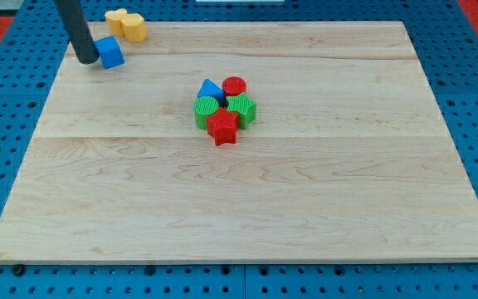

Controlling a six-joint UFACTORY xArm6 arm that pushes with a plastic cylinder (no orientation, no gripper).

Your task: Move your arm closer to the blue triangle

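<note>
Approach step not begun: our tip (87, 60) touches the blue cube (110, 51) at the worktop (322, 216) top-left. No gripper fitted. The blue triangle (210, 90) sits mid-board in a cluster; next, we travel right and down.

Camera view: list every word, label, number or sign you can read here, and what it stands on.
None. The wooden board, the blue pegboard under it, the rod, my tip beside the blue cube, the yellow blocks and the central cluster around the blue triangle all carry no readable text.
</note>
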